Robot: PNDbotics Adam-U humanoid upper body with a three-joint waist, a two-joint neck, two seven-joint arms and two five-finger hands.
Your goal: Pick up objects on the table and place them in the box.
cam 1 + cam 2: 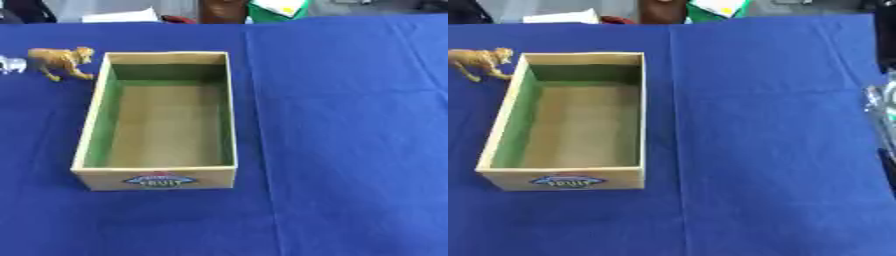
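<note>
Lion (61, 62) — just left of box (156, 180).

Cardboard box (156, 179) front wall, blue oval label reading "FRUIT"

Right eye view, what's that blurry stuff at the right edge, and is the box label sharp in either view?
Right eye view: a pale, see-through smear runs down the right edge, too blurred to identify. Left eye view: the label on the box is soft, only "FRUIT" roughly readable; in the right eye view it is blurrier. Left eye view: the tan toy animal shows soft edges too. Lighting is even, without glare.
</note>
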